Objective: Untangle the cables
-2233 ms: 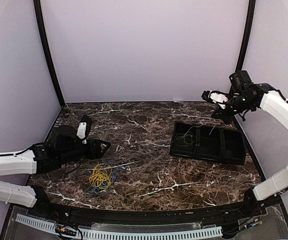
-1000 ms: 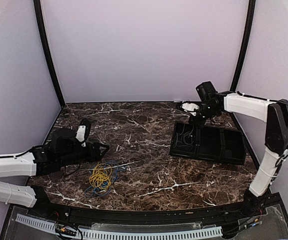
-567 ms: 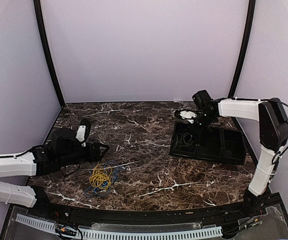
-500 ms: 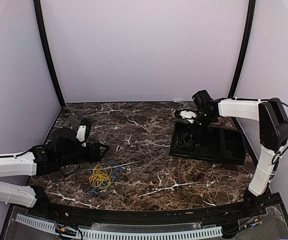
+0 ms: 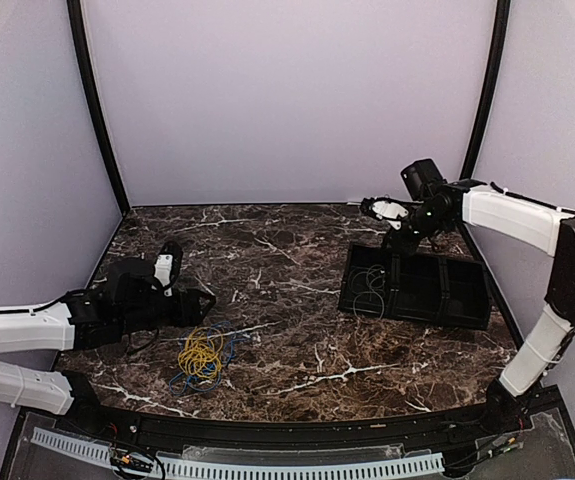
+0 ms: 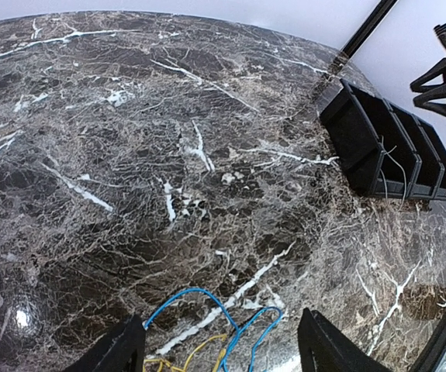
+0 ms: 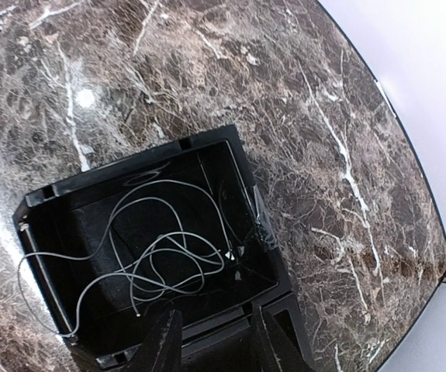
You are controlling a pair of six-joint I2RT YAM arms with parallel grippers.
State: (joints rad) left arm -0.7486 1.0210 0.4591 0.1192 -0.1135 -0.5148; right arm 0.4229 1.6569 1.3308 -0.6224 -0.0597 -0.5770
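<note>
One yellow-blue cable tangle [image 5: 202, 355] — long axis near-to-far

I have the tangle of cables [image 5: 202, 352] lying on the tabletop [image 5: 297, 300] near its front-left corner, with my left gripper [image 5: 202, 297] just behind it. The tray [image 5: 462, 292] sits toward the right edge, well apart from the tangle. One loose cable [image 5: 370, 285] lies in its leftmost compartment, and my right gripper [image 5: 387, 212] hangs above the tray's far-left corner.
</note>
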